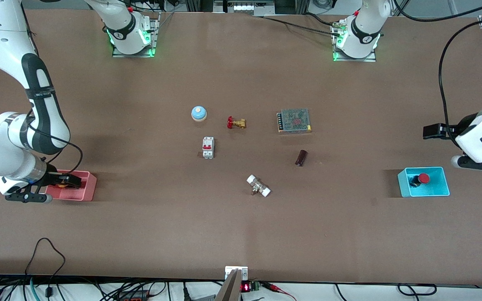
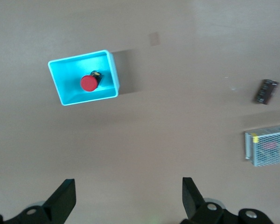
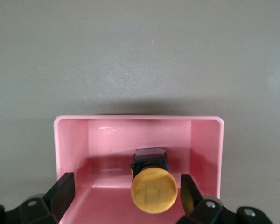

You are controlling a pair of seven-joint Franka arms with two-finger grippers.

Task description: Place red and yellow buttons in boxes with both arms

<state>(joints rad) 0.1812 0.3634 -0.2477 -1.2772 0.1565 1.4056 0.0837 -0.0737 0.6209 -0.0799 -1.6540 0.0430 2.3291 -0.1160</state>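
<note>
We are holding our right gripper [image 3: 123, 196] over the pink box [image 3: 74, 140], fingers spread around the yellow button [image 3: 153, 189] lying inside. Our left gripper [image 2: 128, 198] is hovering spread above the table [image 1: 241, 234]; the red button [image 2: 88, 83] is sitting in the cyan box [image 2: 67, 95].

2 buttons [image 1: 423, 179], 2 boxes [image 1: 445, 190]
</note>
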